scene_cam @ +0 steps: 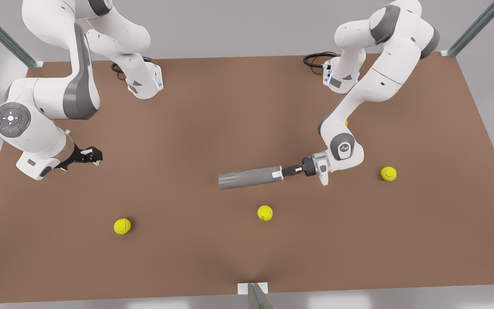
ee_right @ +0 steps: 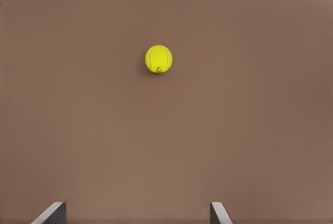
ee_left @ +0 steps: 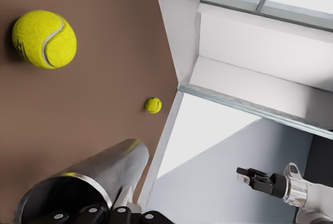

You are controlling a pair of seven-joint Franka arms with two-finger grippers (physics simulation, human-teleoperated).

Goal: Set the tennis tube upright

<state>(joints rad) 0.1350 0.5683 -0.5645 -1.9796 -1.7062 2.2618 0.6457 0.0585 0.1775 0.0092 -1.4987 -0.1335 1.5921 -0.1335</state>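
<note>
The tennis tube (scene_cam: 249, 177) is a grey cylinder held roughly level in the air above the table's middle, pointing left-right in the front view. My left gripper (scene_cam: 278, 174) comes in from the front view's right and is shut on the tube's right end. In the left wrist view that end of the tube (ee_left: 88, 180) shows close up as an open mouth with a silvery rim. My right gripper (scene_cam: 92, 155) waits open over the table at the front view's left, far from the tube. Its fingertips (ee_right: 52, 213) stand wide apart above bare table.
Yellow-green tennis balls lie on the brown table (scene_cam: 195, 111): one (scene_cam: 265, 213) just in front of the tube, one (scene_cam: 122, 226) at the front left, one (scene_cam: 388, 173) at the right. A metal post (scene_cam: 255, 295) stands at the front edge.
</note>
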